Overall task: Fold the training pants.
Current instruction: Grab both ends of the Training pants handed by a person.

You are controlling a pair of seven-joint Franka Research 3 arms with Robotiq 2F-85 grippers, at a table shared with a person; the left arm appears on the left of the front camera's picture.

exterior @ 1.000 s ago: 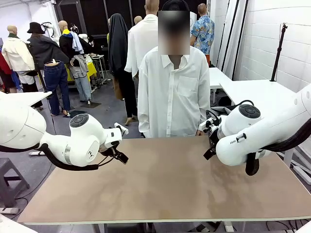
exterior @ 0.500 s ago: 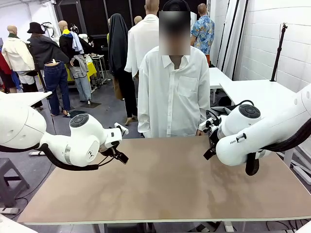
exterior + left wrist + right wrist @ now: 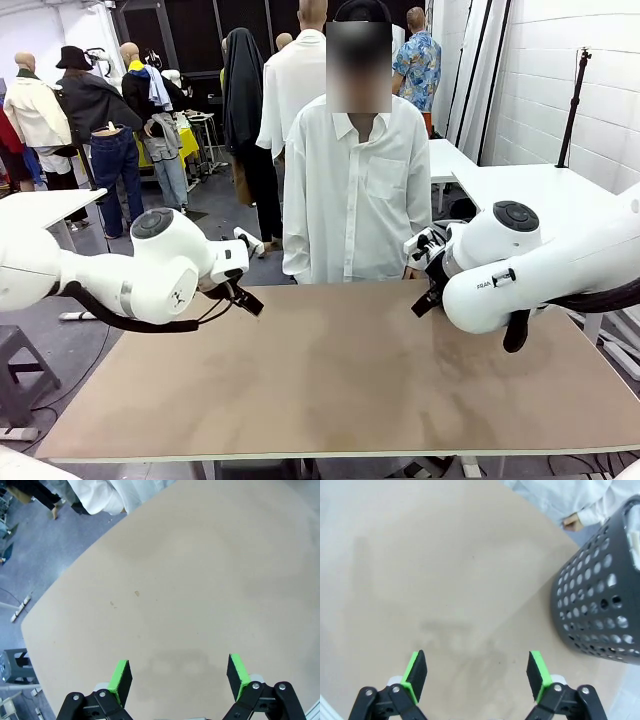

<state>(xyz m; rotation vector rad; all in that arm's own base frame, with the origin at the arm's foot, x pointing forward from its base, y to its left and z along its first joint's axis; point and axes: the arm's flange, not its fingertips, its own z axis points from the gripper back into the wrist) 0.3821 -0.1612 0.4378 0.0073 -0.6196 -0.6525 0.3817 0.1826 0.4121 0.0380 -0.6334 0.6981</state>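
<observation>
both jaws-wide, the left end effector [image 3: 177, 672] and the right end effector [image 3: 477, 672] hover above the table [image 3: 340, 390], a black basket [image 3: 600, 605] standing near the right one.

The table [image 3: 340, 380] in front of me is a rectangular top with a flat, matte, tan surface, and its long edge faces my side. The finish is uneven, with faint darker blotches spread across the middle. From my left wrist, the surface [image 3: 200, 580] carries a small brown speck [image 3: 136, 593] and a fainter mark just beside it. From my right wrist, a black perforated basket [image 3: 600, 605] stands at the far corner of the top [image 3: 420, 555]. I cannot tell whether it rests on the surface.
</observation>
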